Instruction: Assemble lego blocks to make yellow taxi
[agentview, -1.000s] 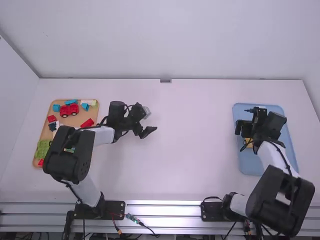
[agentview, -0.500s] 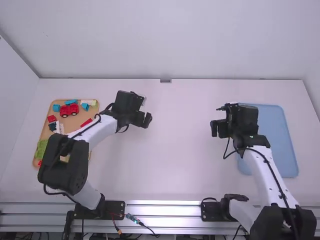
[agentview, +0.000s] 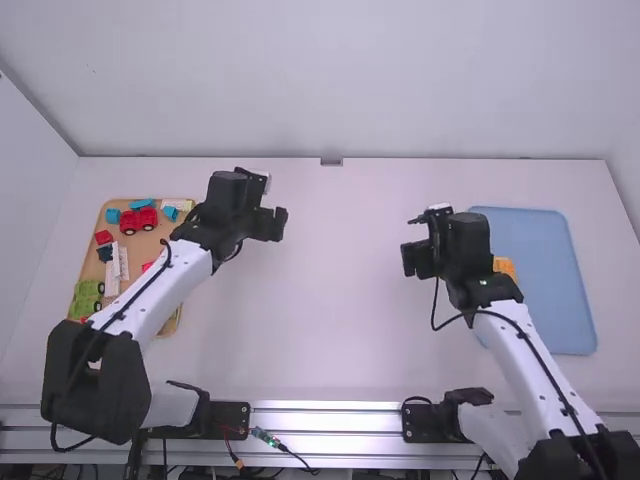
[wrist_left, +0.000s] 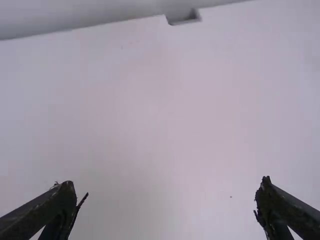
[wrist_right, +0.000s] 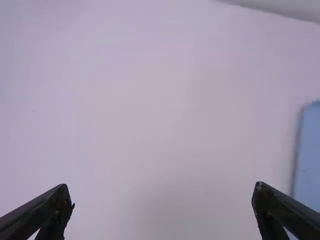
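Left gripper (agentview: 268, 224) over the white table (agentview: 340, 330), between the two trays, nearer the orange tray (agentview: 146, 246); fingers spread wide, nothing between them. Right gripper (agentview: 418, 259) also over the table, just beside the blue tray (agentview: 560, 305), on its side toward the middle; fingers wide apart too, grasping nothing. Yellow-orange lego piece (agentview: 506, 268) is in the blue tray, partly hidden by the right arm; can't tell its full shape. Orange tray holds a red toy car (agentview: 138, 221), blue blocks (agentview: 113, 216), a red block (agentview: 103, 237), white blocks (agentview: 112, 280) and green pieces (agentview: 84, 302) with black wheels (agentview: 99, 305), part of the tray hidden by the left arm.
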